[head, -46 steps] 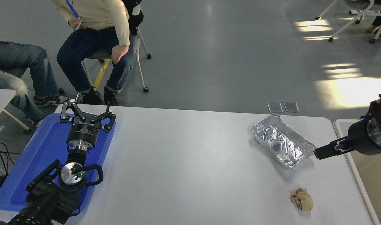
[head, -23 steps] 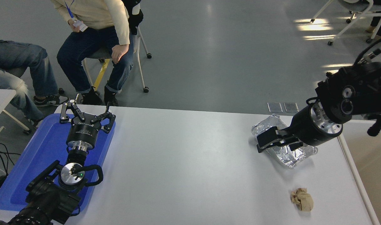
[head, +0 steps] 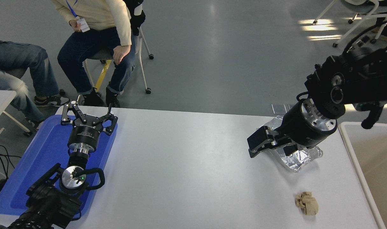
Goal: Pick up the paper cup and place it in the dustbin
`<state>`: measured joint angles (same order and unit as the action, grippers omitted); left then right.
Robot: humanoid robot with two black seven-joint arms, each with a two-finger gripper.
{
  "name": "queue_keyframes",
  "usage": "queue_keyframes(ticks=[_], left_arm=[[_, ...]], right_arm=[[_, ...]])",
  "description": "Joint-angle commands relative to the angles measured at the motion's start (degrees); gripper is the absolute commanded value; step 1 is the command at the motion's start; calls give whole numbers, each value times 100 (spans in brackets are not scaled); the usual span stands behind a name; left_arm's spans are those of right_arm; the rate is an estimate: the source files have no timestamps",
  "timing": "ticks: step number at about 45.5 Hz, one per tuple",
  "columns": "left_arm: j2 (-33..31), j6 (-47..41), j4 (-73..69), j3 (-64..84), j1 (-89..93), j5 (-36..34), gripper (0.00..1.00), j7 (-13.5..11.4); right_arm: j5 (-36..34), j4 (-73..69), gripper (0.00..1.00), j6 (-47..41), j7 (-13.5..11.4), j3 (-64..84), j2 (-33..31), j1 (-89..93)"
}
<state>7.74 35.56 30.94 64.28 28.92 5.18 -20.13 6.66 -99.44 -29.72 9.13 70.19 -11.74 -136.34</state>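
Note:
The paper cup is not in view anywhere. The dustbin, with its white rounded rim and beige inside, stands off the table's right edge. My right gripper hangs above the table by the left end of the foil tray, pointing almost straight down; its fingers stand apart and hold nothing. My left gripper is parked, open and empty, over the blue tray at the lower left.
A crinkled silver foil tray lies at the right, partly under my right arm. A crumpled brown paper ball lies near the front right. A blue tray is at the left. Two people sit beyond the far left corner.
My right arm has swung left from over the dustbin, across the table's right edge, to above the foil tray. The left arm has not moved.

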Motion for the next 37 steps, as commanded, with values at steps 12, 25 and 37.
queue_keyframes(ticks=[12,25,37], left_arm=[[0,-5,0,-3,0,0,100,0],[0,3,0,6,0,0,100,0],[0,-5,0,6,0,0,100,0]], right_arm=[[-112,-56,100,-509,-42,398,146,-692],[-95,-56,100,-544,-42,513,146,-780],[-103,-56,100,-588,-42,627,137,-780]])
